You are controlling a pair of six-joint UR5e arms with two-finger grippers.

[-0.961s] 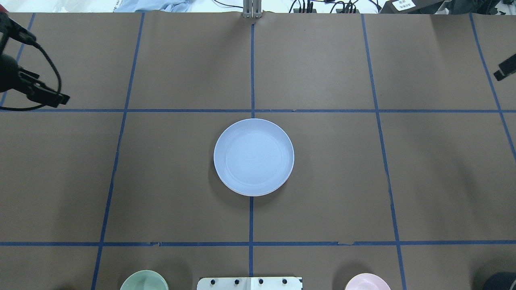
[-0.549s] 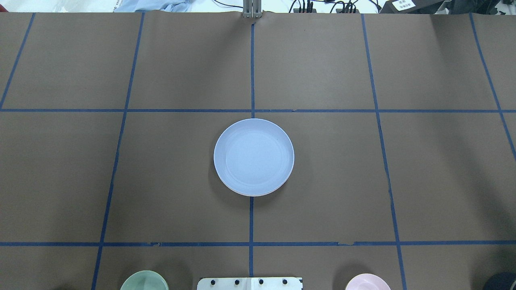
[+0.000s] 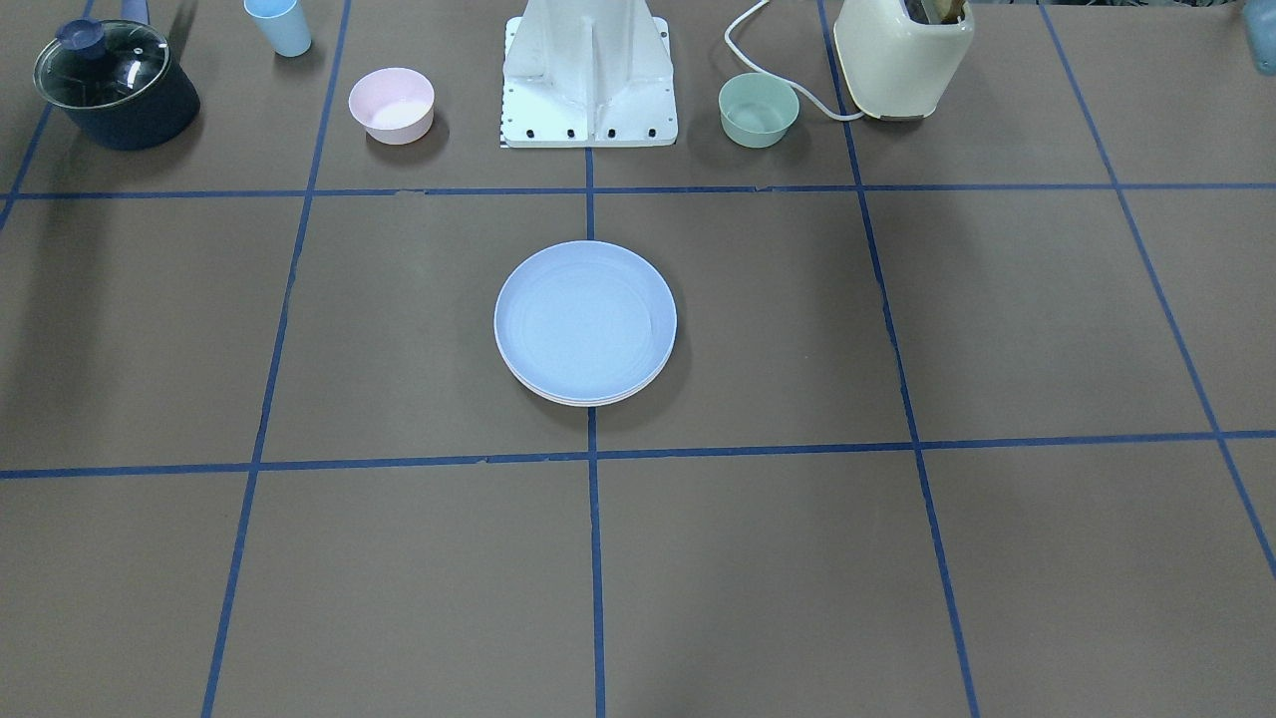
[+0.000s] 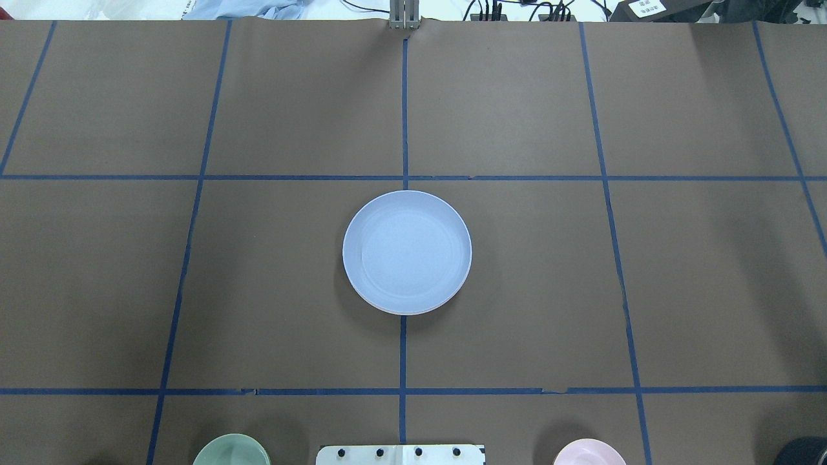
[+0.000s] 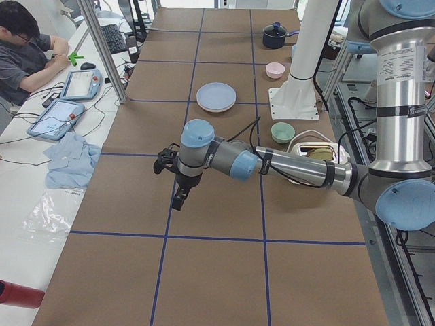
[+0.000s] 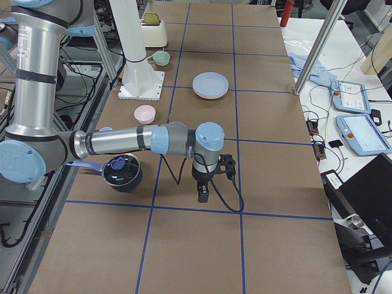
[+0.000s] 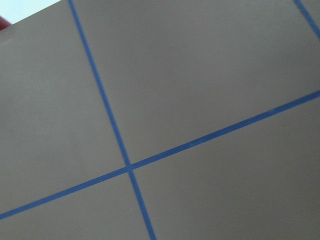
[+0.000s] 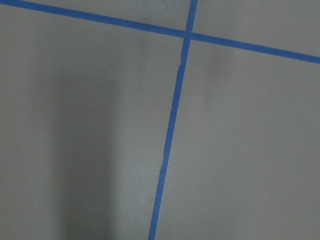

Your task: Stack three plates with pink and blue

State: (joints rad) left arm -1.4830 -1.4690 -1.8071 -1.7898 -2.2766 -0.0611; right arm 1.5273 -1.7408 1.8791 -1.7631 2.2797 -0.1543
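The light blue plate (image 4: 407, 252) lies on top of a stack at the table's middle, also seen in the front view (image 3: 585, 319). A thin pink rim (image 6: 210, 97) of a plate shows under it in the right side view. The cream-green plate is hidden. My left gripper (image 5: 178, 200) hangs over the table far out on my left, well away from the stack. My right gripper (image 6: 203, 196) hangs over the table far out on my right. Both show only in the side views, so I cannot tell whether they are open or shut. Both wrist views show only bare table and tape lines, save for a bit of something red and white past the table's edge in the left one.
By the robot's base (image 3: 588, 70) stand a small pink bowl (image 3: 391, 105), a small green bowl (image 3: 758, 110), a light blue cup (image 3: 278, 25), a dark lidded pot (image 3: 115, 85) and a cream toaster (image 3: 902, 55). An operator (image 5: 27, 47) sits beside the table.
One second ago the left arm showed at the overhead view's left edge and the right gripper's tip at its right edge. Both have since moved out of that view. The plates have not moved.
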